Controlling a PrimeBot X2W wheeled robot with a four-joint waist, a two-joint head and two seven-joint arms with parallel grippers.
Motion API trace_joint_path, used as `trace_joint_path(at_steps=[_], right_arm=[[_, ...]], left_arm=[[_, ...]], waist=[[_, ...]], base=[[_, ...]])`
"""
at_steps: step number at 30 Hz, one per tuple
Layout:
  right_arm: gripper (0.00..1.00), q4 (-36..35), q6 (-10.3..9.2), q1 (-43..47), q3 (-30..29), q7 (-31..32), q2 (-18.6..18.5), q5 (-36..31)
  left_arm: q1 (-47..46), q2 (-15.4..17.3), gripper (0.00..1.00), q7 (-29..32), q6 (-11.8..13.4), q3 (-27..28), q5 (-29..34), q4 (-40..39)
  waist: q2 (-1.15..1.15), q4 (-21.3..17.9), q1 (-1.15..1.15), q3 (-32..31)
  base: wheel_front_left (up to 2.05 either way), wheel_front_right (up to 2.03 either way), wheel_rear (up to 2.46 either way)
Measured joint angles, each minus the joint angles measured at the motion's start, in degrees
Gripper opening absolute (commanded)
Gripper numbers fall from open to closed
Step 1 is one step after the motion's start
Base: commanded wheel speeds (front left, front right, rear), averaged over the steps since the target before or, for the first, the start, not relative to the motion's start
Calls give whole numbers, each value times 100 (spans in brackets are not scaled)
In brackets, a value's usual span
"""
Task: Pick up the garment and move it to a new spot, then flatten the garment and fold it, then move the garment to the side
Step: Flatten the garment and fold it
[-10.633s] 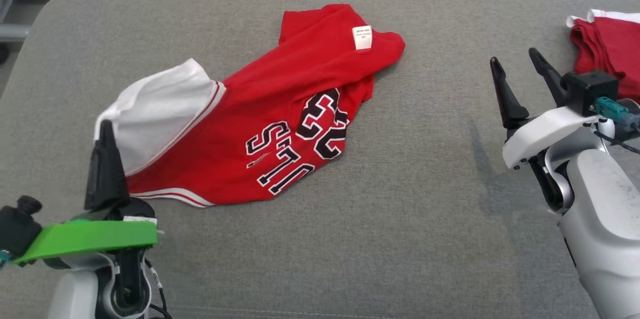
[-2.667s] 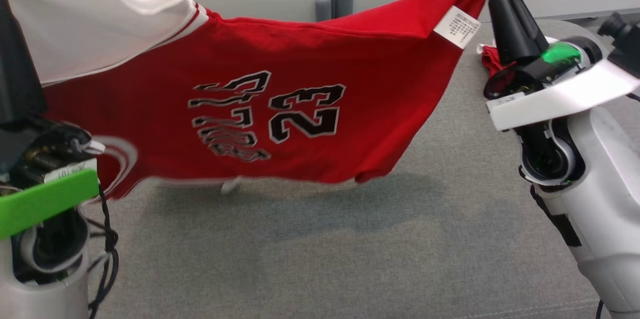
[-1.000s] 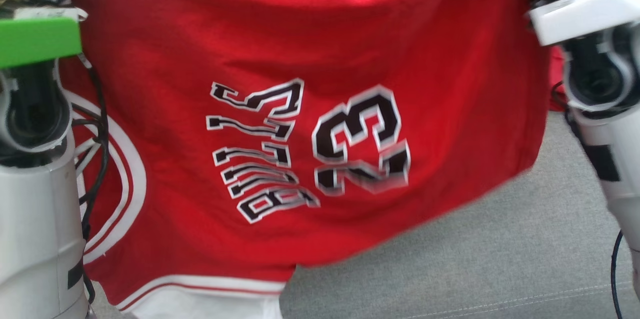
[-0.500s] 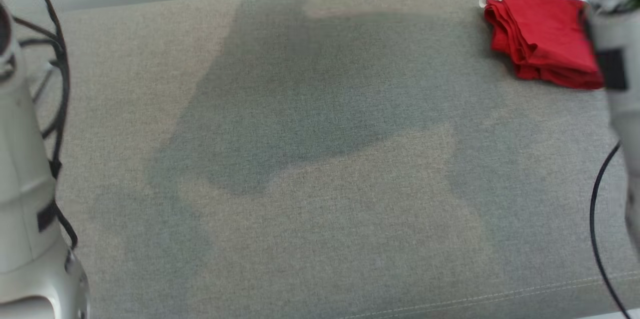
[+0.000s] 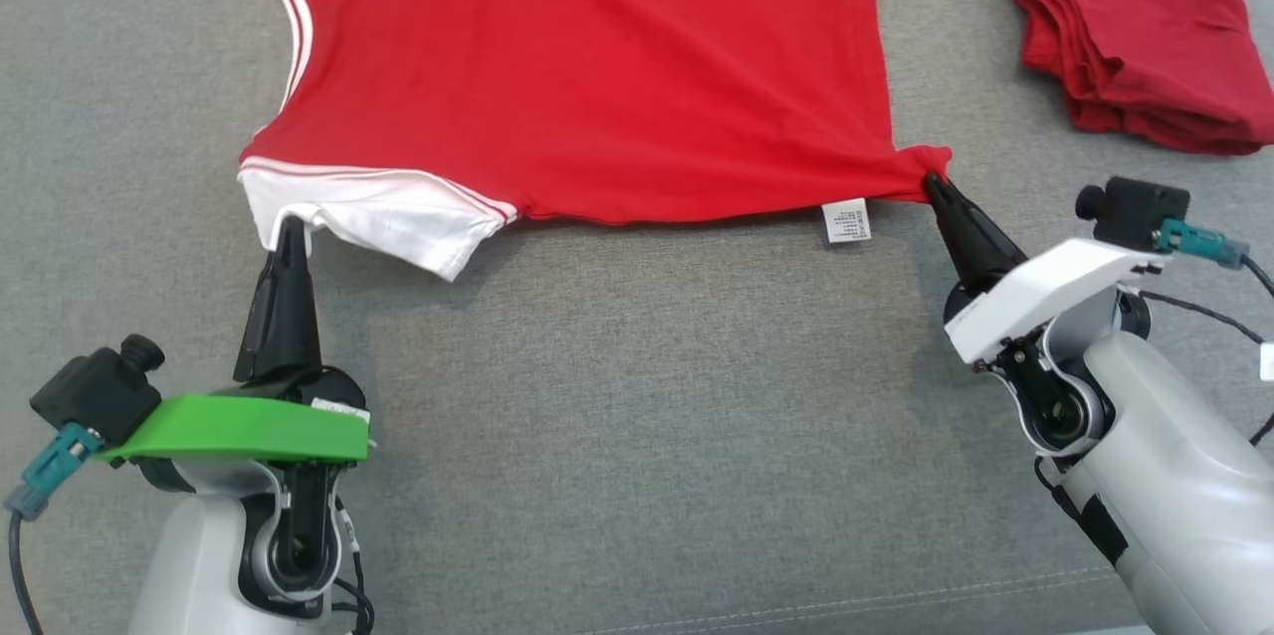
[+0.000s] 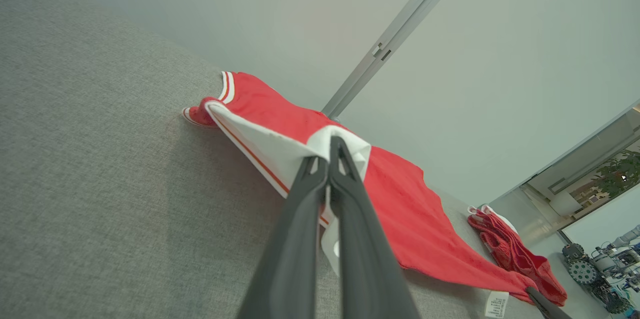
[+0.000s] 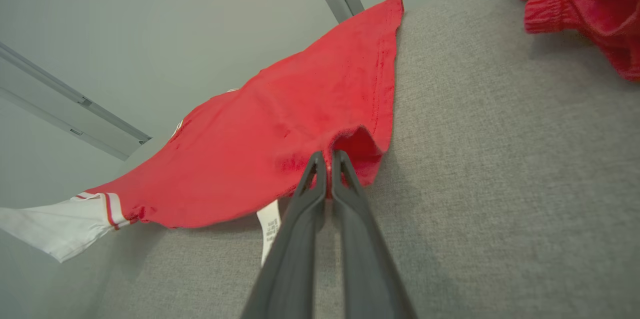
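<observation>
Nearest, the left gripper (image 5: pixel 291 229) is clamped on the white sleeve corner of the garment (image 5: pixel 597 68). The right gripper (image 5: pixel 933 182) is pinched on its red hem corner, just beside a white label (image 5: pixel 847 220). The garment lies spread on the grey cushion (image 5: pixel 647 416), its far edge cut off at the head view's top. At far right sits a folded red pile (image 5: pixel 1145 38), partly cropped.

Red shirt (image 5: pixel 587 68) with white sleeve and red-and-white striped trim, grey cloth surface (image 5: pixel 637 416), folded dark red clothes (image 5: pixel 1145 38), white tag (image 5: pixel 846 220)
</observation>
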Motion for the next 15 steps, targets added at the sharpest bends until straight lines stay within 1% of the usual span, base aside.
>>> trace_joint_path(at_steps=[2, 3, 7, 12, 15], right_arm=[[0, 74, 25, 123, -74, -175, 8, 46], [0, 123, 48, 135, -142, -358, 54, 91], [0, 73, 52, 129, -221, -612, 120, 91], [0, -68, 100, 178, -202, -671, 60, 4], [0, -156, 100, 416, -208, -693, -5, -31]], left_arm=[[101, 1, 0, -113, -98, -63, -9, 41], [141, 4, 0, -177, -155, -71, -31, 46], [201, 22, 0, -226, -253, 7, -81, -57], [453, 24, 0, -274, -299, 36, -85, -179], [685, 24, 0, -274, -307, 35, -85, -223]], waist=[[0, 57, 0, 34], [0, 117, 0, 46], [0, 154, 0, -39], [0, 143, 0, -189], [0, 136, 0, -297]], base=[[0, 0, 0], [0, 0, 0], [0, 0, 0], [0, 0, 0], [0, 0, 0]])
